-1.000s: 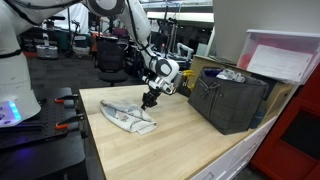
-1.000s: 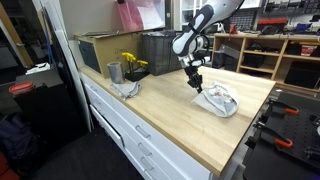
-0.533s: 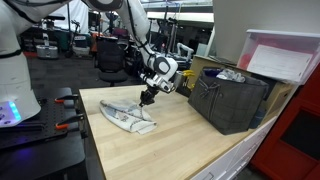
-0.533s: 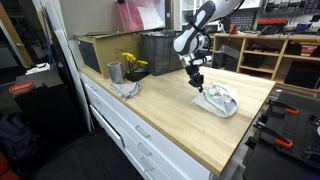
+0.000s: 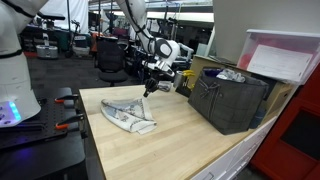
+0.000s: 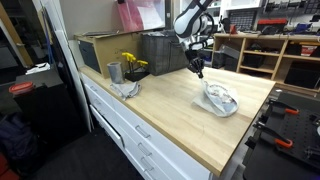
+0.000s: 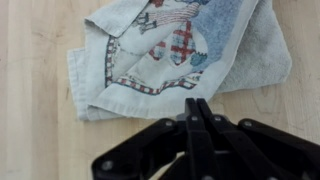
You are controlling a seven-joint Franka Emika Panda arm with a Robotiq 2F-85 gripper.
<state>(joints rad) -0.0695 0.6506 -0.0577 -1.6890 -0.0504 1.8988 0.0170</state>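
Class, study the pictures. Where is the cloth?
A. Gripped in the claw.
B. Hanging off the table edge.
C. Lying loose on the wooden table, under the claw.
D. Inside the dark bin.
C: the cloth lies on the table, and the claw hangs shut and empty above it.

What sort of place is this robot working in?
Probably a lab or workshop: a wooden workbench with drawers, open shelving loaded with gear, and an office chair on the open floor behind.

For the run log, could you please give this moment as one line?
claw: nearly shut, gripping towel edge | towel: crumpled, partly on table
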